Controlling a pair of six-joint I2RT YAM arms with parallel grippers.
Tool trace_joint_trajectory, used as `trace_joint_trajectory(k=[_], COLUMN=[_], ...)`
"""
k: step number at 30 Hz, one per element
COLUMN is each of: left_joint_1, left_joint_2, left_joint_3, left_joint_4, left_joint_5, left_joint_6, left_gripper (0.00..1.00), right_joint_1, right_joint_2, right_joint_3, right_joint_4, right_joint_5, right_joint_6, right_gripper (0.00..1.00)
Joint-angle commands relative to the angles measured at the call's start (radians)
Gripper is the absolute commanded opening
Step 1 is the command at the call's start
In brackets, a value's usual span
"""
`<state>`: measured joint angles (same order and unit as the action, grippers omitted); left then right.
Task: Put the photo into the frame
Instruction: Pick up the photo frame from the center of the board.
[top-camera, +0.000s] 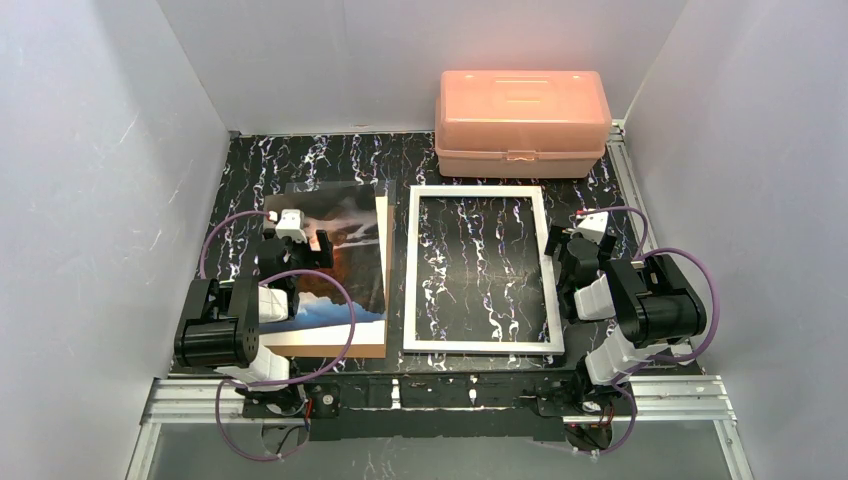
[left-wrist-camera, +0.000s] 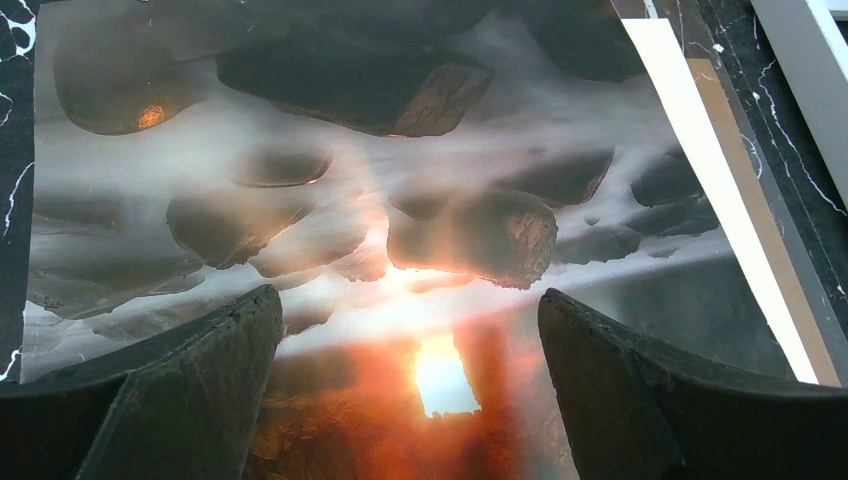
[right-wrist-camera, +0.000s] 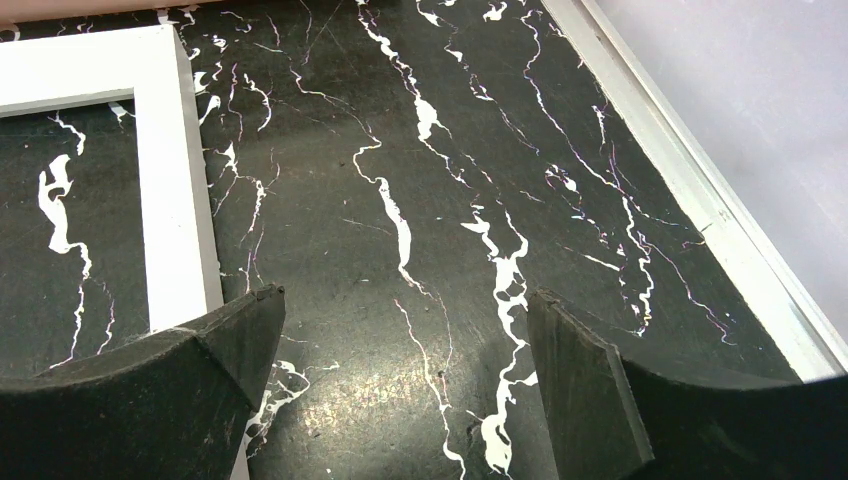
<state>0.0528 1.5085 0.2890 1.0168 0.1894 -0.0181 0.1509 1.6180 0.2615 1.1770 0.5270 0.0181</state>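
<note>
The photo (top-camera: 345, 262), a glossy print of dark clouds with an orange glow, lies flat on a brown backing board (top-camera: 330, 347) at the left of the table. It fills the left wrist view (left-wrist-camera: 400, 180). The white frame (top-camera: 480, 192) lies flat beside it at the centre, the black marble table showing through it. Its corner shows in the right wrist view (right-wrist-camera: 165, 160). My left gripper (top-camera: 300, 240) is open and empty just above the photo's middle (left-wrist-camera: 410, 330). My right gripper (top-camera: 562, 250) is open and empty over bare table (right-wrist-camera: 405, 320), just right of the frame's right edge.
A pink plastic box (top-camera: 522, 120) stands at the back behind the frame. Grey walls close in the left, right and back. A metal rail (top-camera: 625, 170) runs along the table's right edge, also in the right wrist view (right-wrist-camera: 690, 180).
</note>
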Motion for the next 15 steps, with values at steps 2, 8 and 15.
trace_joint_trajectory(k=[2,8,15], left_joint_1=[-0.002,-0.002,0.0], left_joint_2=[-0.023,-0.023,-0.033], left_joint_3=[0.008,0.008,0.024], left_joint_4=[-0.001,-0.002,-0.036], left_joint_5=[-0.019,-0.018,-0.034], left_joint_6=[0.014,0.014,0.004], left_gripper=[0.98,0.98,0.99], right_joint_1=[-0.003,-0.003,-0.004], right_joint_2=[-0.005,-0.004,-0.026], right_joint_3=[-0.002,-0.001,-0.009], right_joint_4=[0.035,0.032,0.027], right_joint_5=[0.004,0.002,0.049], right_joint_6=[-0.017,-0.017,0.005], right_gripper=[0.99,0.99,0.99])
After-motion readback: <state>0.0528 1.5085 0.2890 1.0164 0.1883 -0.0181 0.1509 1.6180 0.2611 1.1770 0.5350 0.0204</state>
